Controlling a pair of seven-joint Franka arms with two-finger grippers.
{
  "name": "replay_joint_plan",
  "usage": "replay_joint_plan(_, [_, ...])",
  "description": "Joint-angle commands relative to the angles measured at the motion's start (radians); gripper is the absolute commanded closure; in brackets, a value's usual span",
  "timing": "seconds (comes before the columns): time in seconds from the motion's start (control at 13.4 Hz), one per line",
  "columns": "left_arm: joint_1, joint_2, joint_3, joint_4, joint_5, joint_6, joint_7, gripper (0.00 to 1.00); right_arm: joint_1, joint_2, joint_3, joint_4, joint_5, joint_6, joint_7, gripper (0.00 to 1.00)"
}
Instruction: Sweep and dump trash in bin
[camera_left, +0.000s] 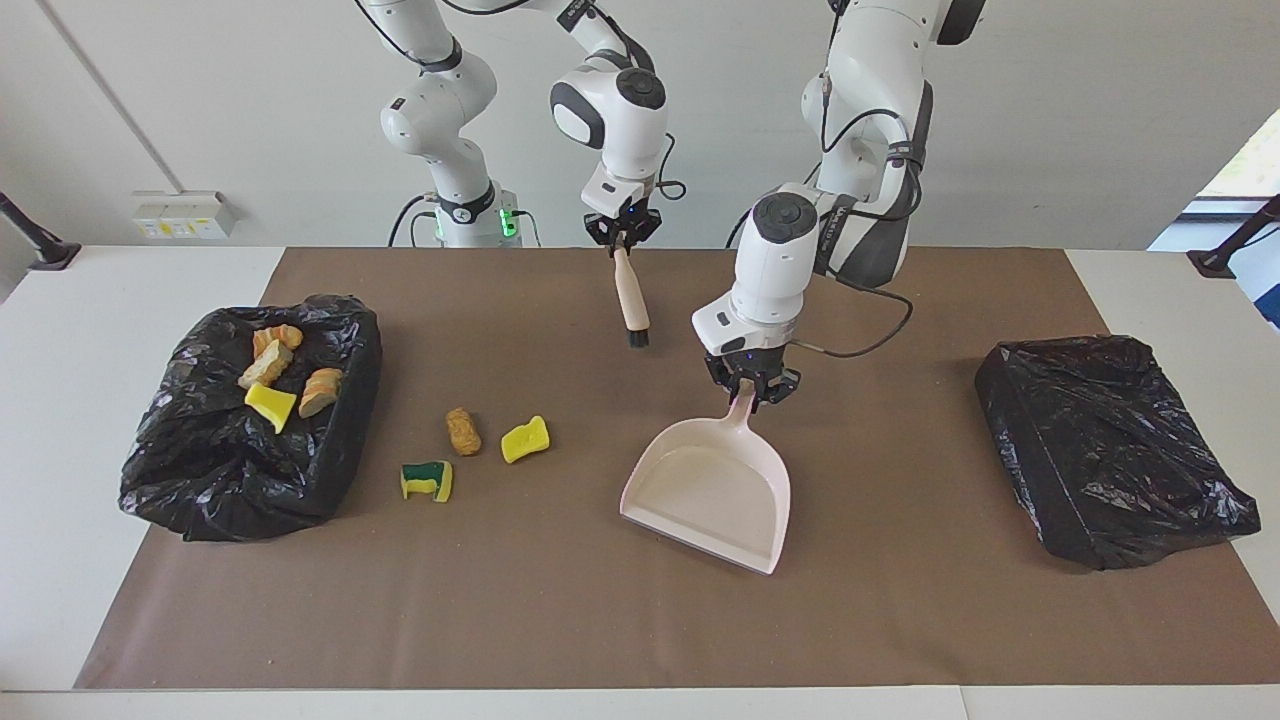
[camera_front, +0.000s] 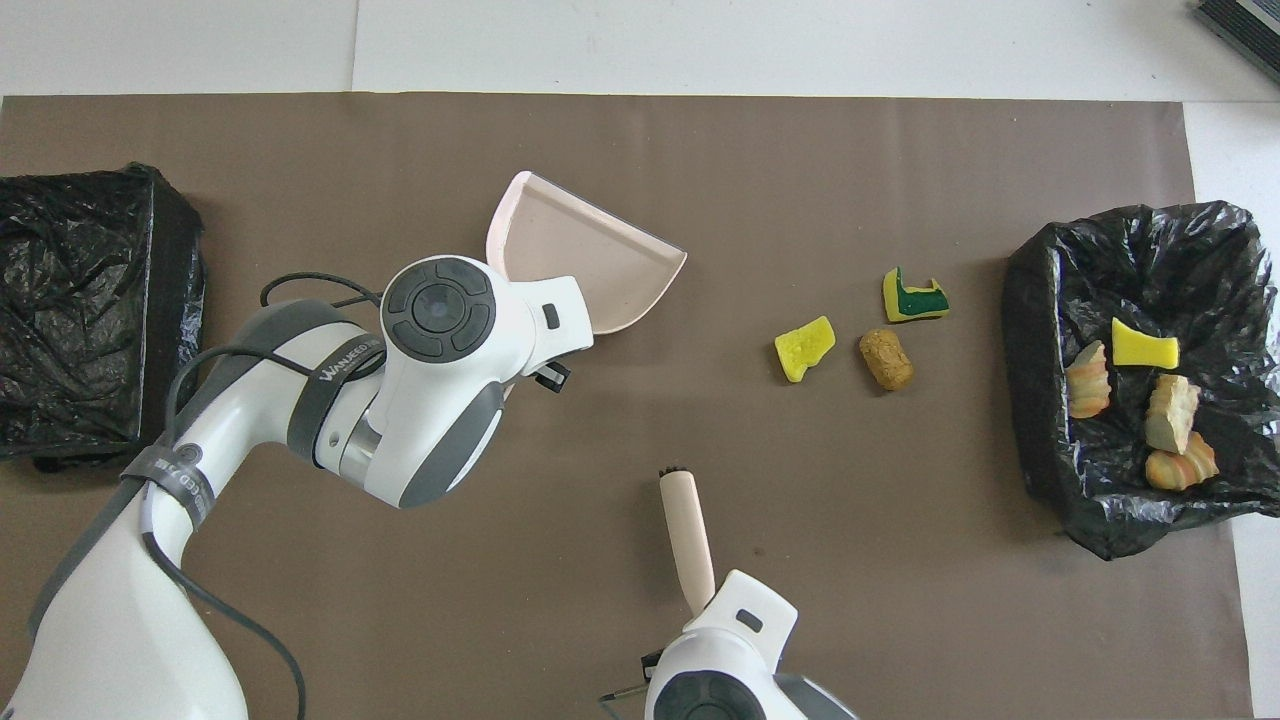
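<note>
My left gripper (camera_left: 750, 391) is shut on the handle of the beige dustpan (camera_left: 710, 495) (camera_front: 590, 255), which tilts handle-up over the middle of the mat. My right gripper (camera_left: 622, 232) is shut on the beige brush (camera_left: 630, 300) (camera_front: 685, 535), which hangs bristles down above the mat. Three pieces of trash lie on the mat between dustpan and bin: a yellow piece (camera_left: 525, 439) (camera_front: 804, 349), a tan chunk (camera_left: 463, 431) (camera_front: 886, 359) and a yellow-green sponge (camera_left: 427, 481) (camera_front: 914, 298). The black-lined bin (camera_left: 220, 470) (camera_front: 1040, 400) holds several more scraps (camera_left: 270, 370).
A second box wrapped in black plastic (camera_left: 1110, 450) (camera_front: 90, 310) stands at the left arm's end of the table. A brown mat (camera_left: 900, 620) covers most of the white table.
</note>
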Motion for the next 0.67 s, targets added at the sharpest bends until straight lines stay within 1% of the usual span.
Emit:
replay_joint_plan(0.0, [0.009,-0.025,-0.003,-0.02,0.021,-0.041,0.159,1.0,-0.16,-0.038,0.003,0.073,-0.019,-0.131,-0.132,1.0])
replay_joint_plan(0.07, [0.009,-0.028,-0.003,-0.025,0.021,-0.044,0.204,1.0,-0.226,-0.03,0.003,0.105,-0.02,-0.161,-0.186,1.0])
replay_joint_plan(0.15, [0.009,-0.033,-0.003,-0.033,0.022,-0.047,0.257,1.0,-0.284,-0.018,0.003,0.122,-0.022,-0.163,-0.232,1.0])
replay_joint_plan(0.3, [0.009,-0.033,-0.005,-0.031,0.019,-0.053,0.346,1.0,-0.372,0.029,0.001,0.168,-0.032,-0.179,-0.292,1.0])
replay_joint_plan(0.37, [0.012,-0.035,-0.005,-0.034,0.019,-0.064,0.357,1.0,-0.415,0.046,0.003,0.189,-0.054,-0.198,-0.328,1.0])
replay_joint_plan(0.45, [0.024,-0.036,-0.006,-0.034,0.019,-0.068,0.362,1.0,-0.456,0.065,0.003,0.197,-0.058,-0.192,-0.376,1.0])
replay_joint_plan(0.52, [0.023,-0.038,-0.006,-0.04,0.019,-0.068,0.38,1.0,-0.512,0.094,-0.002,0.216,-0.06,-0.172,-0.442,1.0])
replay_joint_plan(0.6, [0.02,-0.038,-0.006,-0.042,0.019,-0.068,0.435,1.0,-0.57,0.153,-0.002,0.27,-0.068,-0.167,-0.514,1.0])
